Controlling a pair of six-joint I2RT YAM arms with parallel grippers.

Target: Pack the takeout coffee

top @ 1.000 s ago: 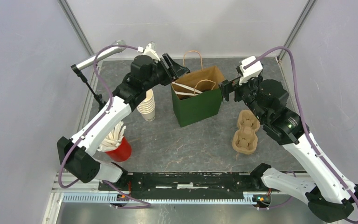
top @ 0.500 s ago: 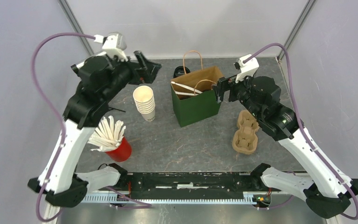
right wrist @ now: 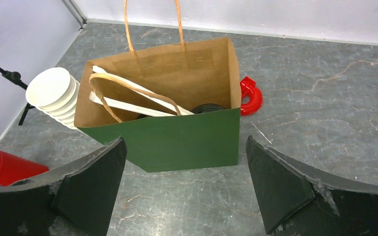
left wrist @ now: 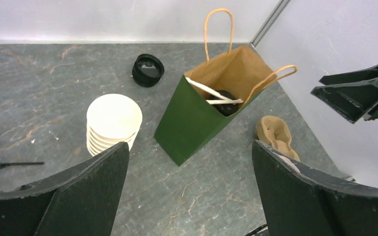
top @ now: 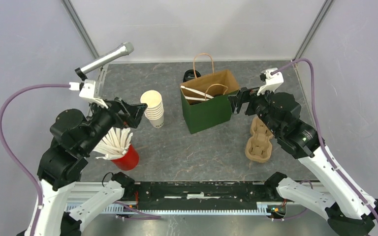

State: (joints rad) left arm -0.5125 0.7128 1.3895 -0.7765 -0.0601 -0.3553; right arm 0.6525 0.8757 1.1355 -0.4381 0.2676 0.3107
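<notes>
We find the left gripper (top: pixel 137 112) withdrawn from the mouth of the green paper bag (top: pixel 207 110), where it stood a second ago. It is now over the near-left part of the table (top: pixel 202 152), above the red cup of white sticks (top: pixel 126 158). Its jaws, then partly closed, now stand wide apart and hold nothing.

Inside the bag one takeout coffee (left wrist: pixel 223 100) shows only by its black lid, and we judge it delivered. A second black lid (left wrist: pixel 147 70) sits on the table behind the bag, toward the far edge. Whether a cup stands under it we cannot tell; if so, it remains to be packed.

The right gripper (top: pixel 237 101) hovers just beside the bag's right rim, little moved, jaws fully apart and empty. The cardboard cup carrier (top: pixel 260 140) lies unused near the right edge
</notes>
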